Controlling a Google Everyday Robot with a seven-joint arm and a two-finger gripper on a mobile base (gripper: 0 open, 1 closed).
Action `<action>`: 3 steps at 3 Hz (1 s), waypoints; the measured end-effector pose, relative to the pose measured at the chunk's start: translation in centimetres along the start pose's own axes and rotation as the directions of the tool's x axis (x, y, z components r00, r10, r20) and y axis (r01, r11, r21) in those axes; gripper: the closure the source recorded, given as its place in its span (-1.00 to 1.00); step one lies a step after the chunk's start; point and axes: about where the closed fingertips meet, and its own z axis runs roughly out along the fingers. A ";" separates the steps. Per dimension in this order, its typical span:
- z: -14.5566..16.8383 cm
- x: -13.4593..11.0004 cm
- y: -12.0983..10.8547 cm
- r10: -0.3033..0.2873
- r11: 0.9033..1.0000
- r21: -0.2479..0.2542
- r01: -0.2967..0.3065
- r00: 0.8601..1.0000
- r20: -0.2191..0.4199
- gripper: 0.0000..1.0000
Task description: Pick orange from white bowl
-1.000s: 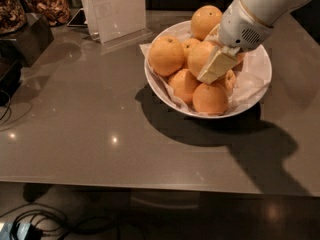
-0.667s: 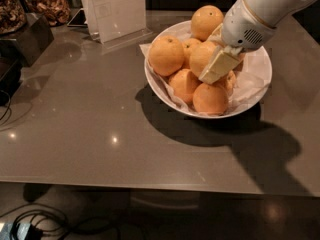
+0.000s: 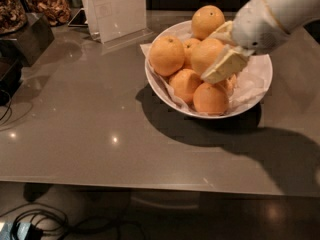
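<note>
The white bowl [image 3: 261, 85] stands on the grey table at upper right, lined with crinkled white paper and piled with several oranges. The large pale orange [image 3: 201, 53] sits in the middle of the pile. My gripper [image 3: 220, 54] reaches in from the upper right and holds that orange between its fingers, with cream-coloured parts above and below it. Another big orange [image 3: 167, 55] lies at the bowl's left and one [image 3: 207, 20] at the back. The orange's right side is hidden by the gripper.
A clear plastic sign stand [image 3: 116, 9] is behind the bowl at upper left. Dark containers with dried food [image 3: 20, 19] stand at the far left. The table's front edge [image 3: 150, 181] runs below, with cables [image 3: 30, 226] on the floor.
The arm has shifted slightly to the right. The held orange has moved slightly with it; the other oranges and the bowl have stayed in place.
</note>
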 end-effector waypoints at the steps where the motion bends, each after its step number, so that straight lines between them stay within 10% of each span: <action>1: -3.5 1.2 2.2 0.003 0.999 0.041 -0.011 0.984 0.179 1.00; 3: -9.1 7.1 6.3 0.152 0.970 0.123 -0.211 0.915 0.374 1.00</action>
